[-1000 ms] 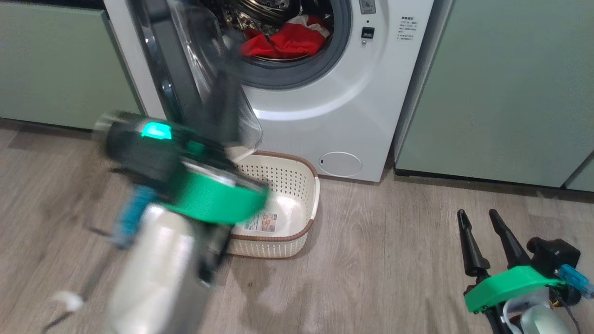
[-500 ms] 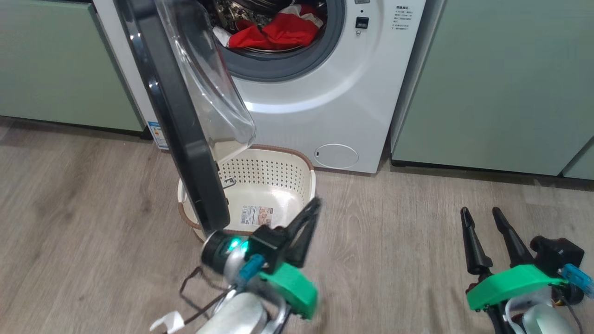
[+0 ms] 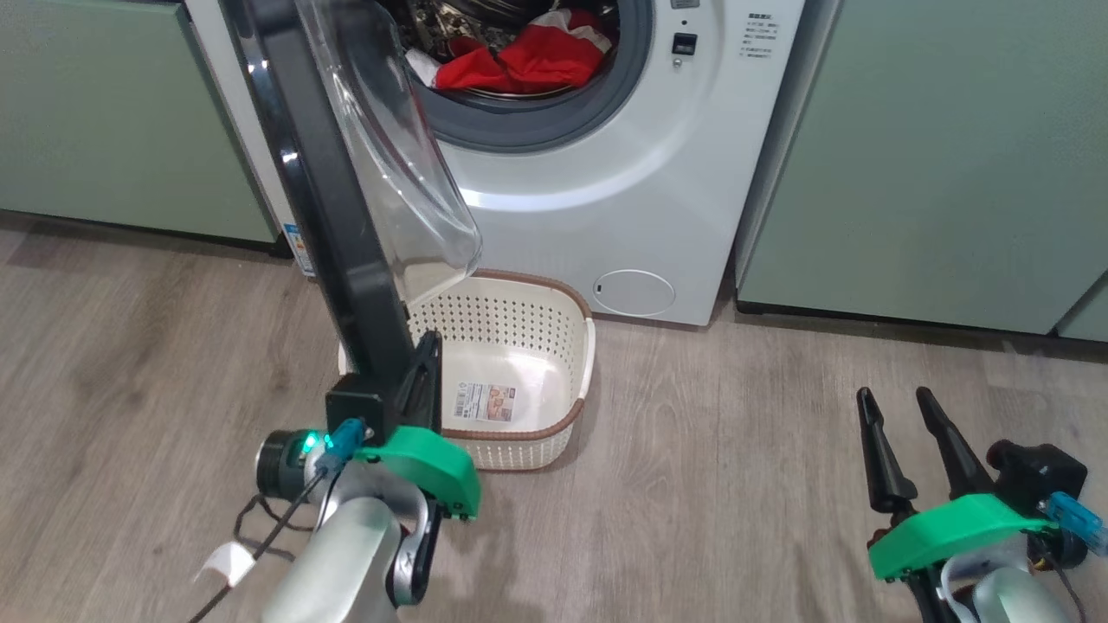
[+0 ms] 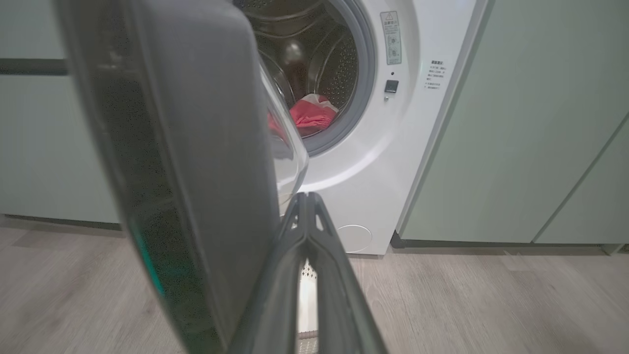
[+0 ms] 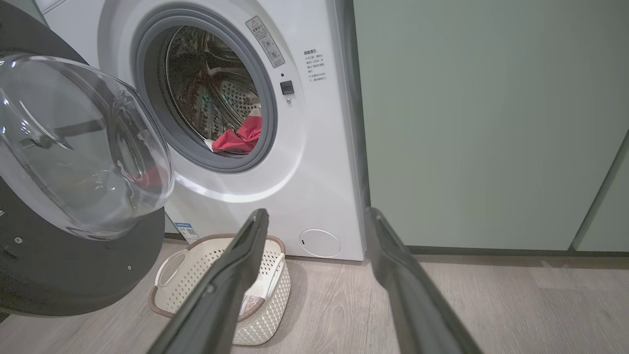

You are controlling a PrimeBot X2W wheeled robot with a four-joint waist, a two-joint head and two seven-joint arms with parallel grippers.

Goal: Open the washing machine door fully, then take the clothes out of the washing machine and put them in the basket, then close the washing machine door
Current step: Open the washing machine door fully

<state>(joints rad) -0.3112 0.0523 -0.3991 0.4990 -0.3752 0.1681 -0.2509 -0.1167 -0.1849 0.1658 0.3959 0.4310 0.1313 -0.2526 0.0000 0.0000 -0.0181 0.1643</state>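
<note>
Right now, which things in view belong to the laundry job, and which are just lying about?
Job: washer, door, red clothes, basket.
Just there: green cabinets, wood floor, round flap.

The big white front-loading washing machine (image 3: 606,216) is standing between pale green flat-fronted cabinets (image 3: 935,156) on the grey wood-plank floor (image 3: 736,484). Its round black-rimmed door with the clear bulging window (image 3: 320,190) is hanging open at the left. The red and white clothes (image 3: 528,65) are lying inside the drum. The small cream perforated plastic basket (image 3: 519,450) is sitting on the floor before the machine, below the door's window. The dark-fingered left gripper (image 3: 430,342) is moving just beside the door's lower edge, and the right gripper (image 3: 892,395) is sitting well apart to the right.
</note>
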